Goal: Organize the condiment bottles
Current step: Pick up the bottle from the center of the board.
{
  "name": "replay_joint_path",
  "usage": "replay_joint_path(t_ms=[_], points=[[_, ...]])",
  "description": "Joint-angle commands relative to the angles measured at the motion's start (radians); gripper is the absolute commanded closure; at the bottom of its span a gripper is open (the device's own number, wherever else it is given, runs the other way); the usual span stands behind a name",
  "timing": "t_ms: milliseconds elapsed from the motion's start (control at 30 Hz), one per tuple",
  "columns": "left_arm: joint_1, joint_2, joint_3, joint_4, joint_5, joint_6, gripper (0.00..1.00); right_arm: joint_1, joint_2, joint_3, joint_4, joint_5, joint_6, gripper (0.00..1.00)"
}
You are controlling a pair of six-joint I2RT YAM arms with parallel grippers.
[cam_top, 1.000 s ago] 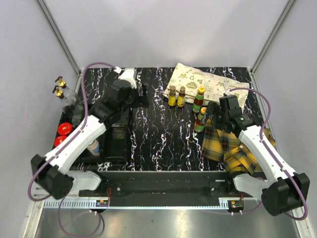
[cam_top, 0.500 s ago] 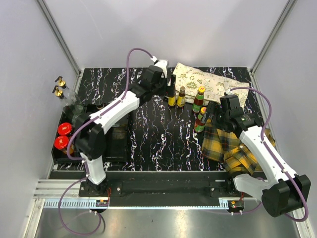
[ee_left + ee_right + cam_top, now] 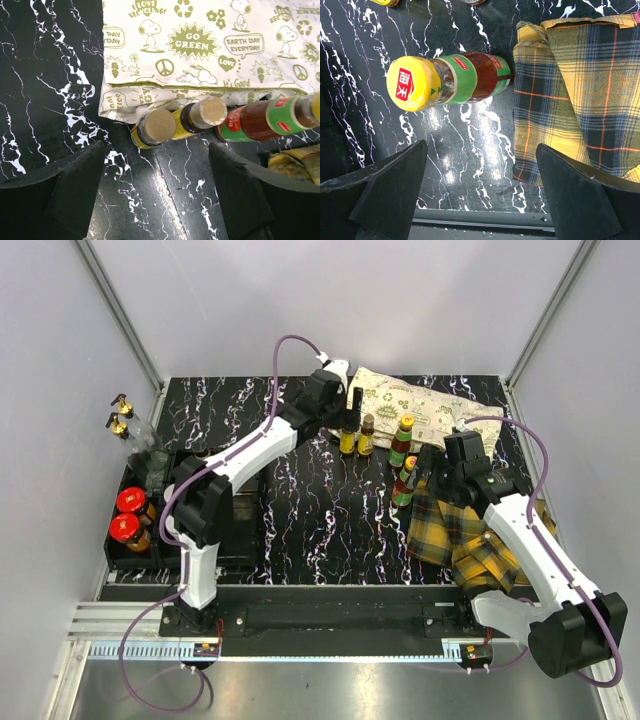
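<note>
We are judging the sorting as partly done. At the left of the top view two red-lidded jars [image 3: 131, 502] are sitting in the black tray [image 3: 245, 535]. Two gold-capped clear bottles [image 3: 119, 422] are standing by its far corner, though we cannot tell whether they are inside it. Four bottles are waiting at the upper centre of the table [image 3: 300, 500]: a pair of brown-capped yellow bottles [image 3: 159, 127], a red-and-green sauce bottle [image 3: 260, 119] just right of them, and a yellow-capped bottle [image 3: 447, 80] a little lower in the frame. The left gripper [image 3: 156, 165] is hovering over the brown-capped pair with its jaws spread wide and nothing between them. The right gripper [image 3: 481, 150] is hanging above the yellow-capped bottle, likewise wide open and empty. A cream printed cloth [image 3: 200, 45] is lying right against the pair at the top of the left wrist view, and a yellow plaid cloth [image 3: 580, 90] is lying just beside the yellow-capped bottle. We are reckoning that the pair, standing so close together, is crowding any single grasp, and that the cloth edges are risking a snag.
</note>
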Motion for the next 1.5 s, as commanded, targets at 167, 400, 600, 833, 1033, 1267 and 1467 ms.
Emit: replay_joint_path(t_ms=[167,400,600,833,1033,1267,1467], points=[[-0.001,0.073,0.075,0.102,-0.033,-0.001,0.17,-0.008,-0.014,0.045,-0.004,0.034,-0.005,0.00],[-0.001,0.107,0.077,0.123,-0.061,-0.006,0.22,-0.010,-0.008,0.049,-0.009,0.046,-0.020,0.00],[-0.002,0.133,0.086,0.139,-0.075,-0.008,0.24,-0.010,-0.006,0.049,-0.015,0.055,-0.031,0.00],[-0.001,0.154,0.103,0.156,-0.084,-0.003,0.35,-0.011,-0.020,0.049,-0.019,0.074,-0.034,0.00],[-0.001,0.157,0.113,0.150,-0.069,0.015,0.62,-0.013,-0.026,0.046,-0.018,0.081,-0.034,0.00],[-0.001,0.107,0.107,0.114,-0.090,0.031,1.00,-0.013,-0.026,0.046,-0.018,0.077,-0.031,0.00],[-0.001,-0.002,0.074,0.107,-0.113,0.045,1.00,-0.013,-0.031,0.045,-0.018,0.071,-0.028,0.00]])
